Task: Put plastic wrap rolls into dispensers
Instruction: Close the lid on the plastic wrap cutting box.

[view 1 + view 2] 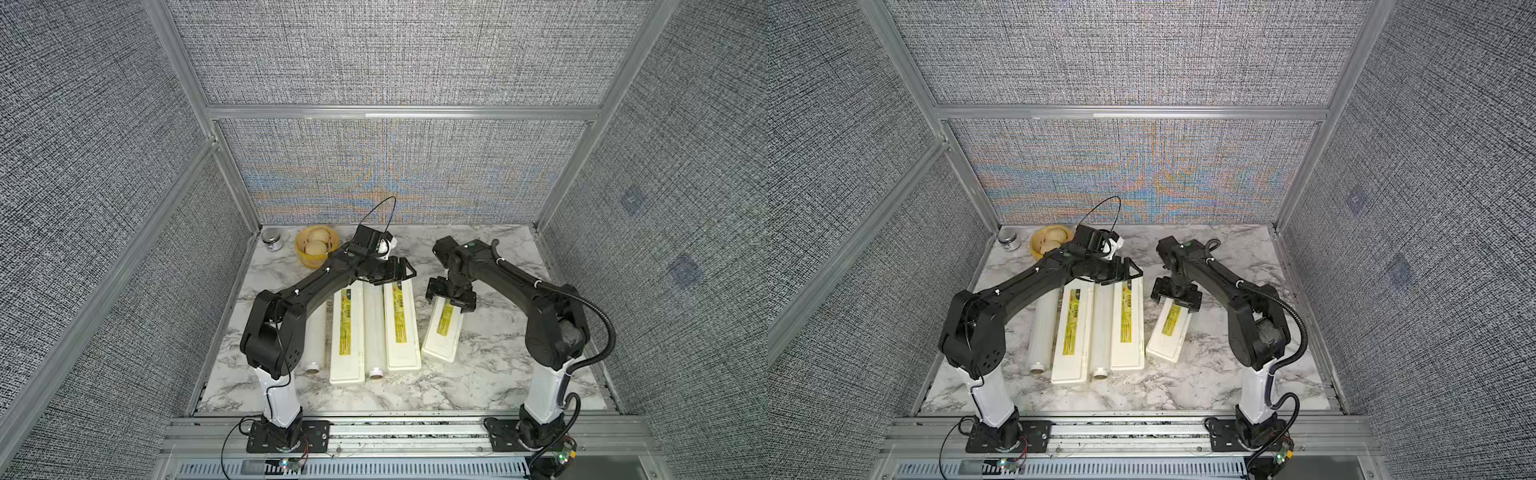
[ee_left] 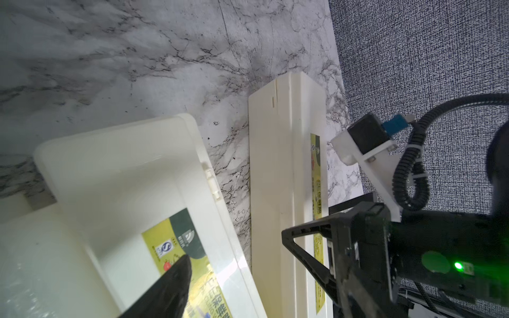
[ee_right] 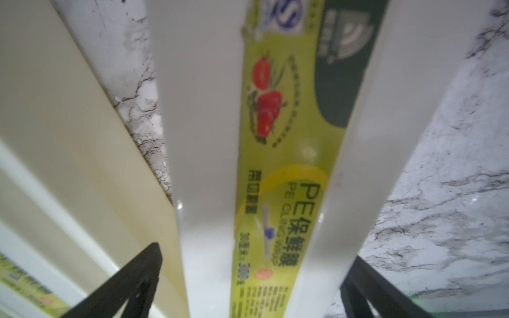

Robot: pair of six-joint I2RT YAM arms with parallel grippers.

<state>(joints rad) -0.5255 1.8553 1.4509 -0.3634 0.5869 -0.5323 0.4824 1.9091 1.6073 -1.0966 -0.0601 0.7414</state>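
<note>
Cream dispenser [image 1: 440, 338] lay slanted between released jaws of your right gripper [image 1: 449, 302]; closing off-centre could have slid it away. Left gripper [image 1: 401, 272] state was unclear.

dispensers [image 1: 347, 332]: three cream boxes, labels up | rolls [image 1: 375, 328]: two translucent, lying beside them

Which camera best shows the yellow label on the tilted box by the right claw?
The right wrist view: the label fills the frame, its red picture and "PE" lettering readable. In both top views the label is only a thin strip on the dispenser. The left wrist view catches it obliquely, unreadable.
</note>
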